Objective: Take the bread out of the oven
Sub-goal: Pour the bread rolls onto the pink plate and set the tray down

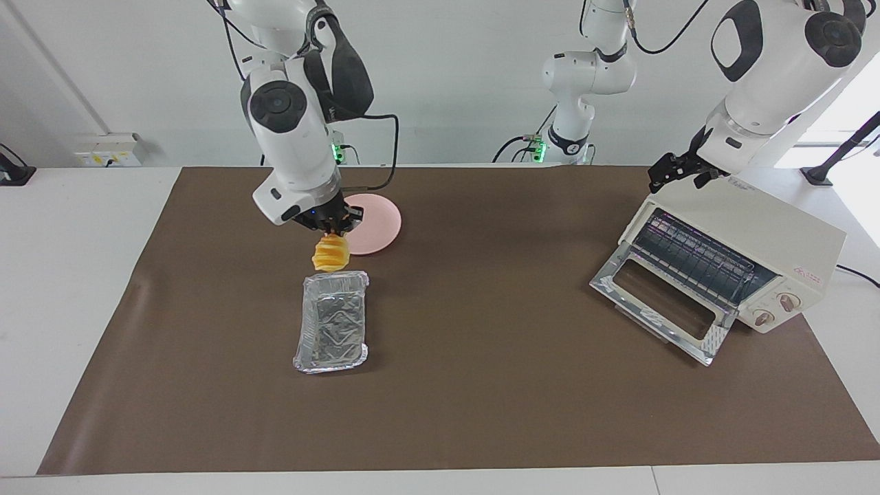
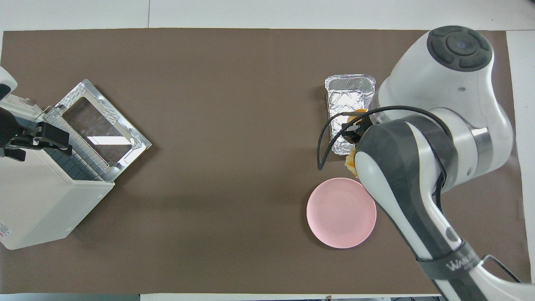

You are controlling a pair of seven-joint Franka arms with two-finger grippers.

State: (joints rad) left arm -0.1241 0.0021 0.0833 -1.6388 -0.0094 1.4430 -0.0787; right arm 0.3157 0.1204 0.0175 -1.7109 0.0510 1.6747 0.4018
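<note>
Your right gripper [image 1: 331, 225] sat in the upper left of the facing view, raised off the worktop [image 1: 481, 399] and clamped across the middle of the bread [image 1: 331, 254], which hung below it in the air. In that view the loaf hung just above the upper edge of the foil tray [image 1: 332, 322], touching nothing else. In the overhead view only the two ends of it showed, one over the tray and one between the tray and the pink plate [image 2: 340, 212].

The tray lay bare on the brown mat [image 1: 481, 309], its crinkled floor showing. The plate lay nearer to the robots than the tray, at the right arm's end of the worktop.

Your left gripper [image 1: 677, 172] waited at the upper right of the facing view, just over the top corner of the oven [image 1: 756, 234], its fingers spread wide and holding nothing. The oven's glass door [image 1: 660, 302] lay dropped open with the wire rack [image 1: 694, 256] visible inside.
</note>
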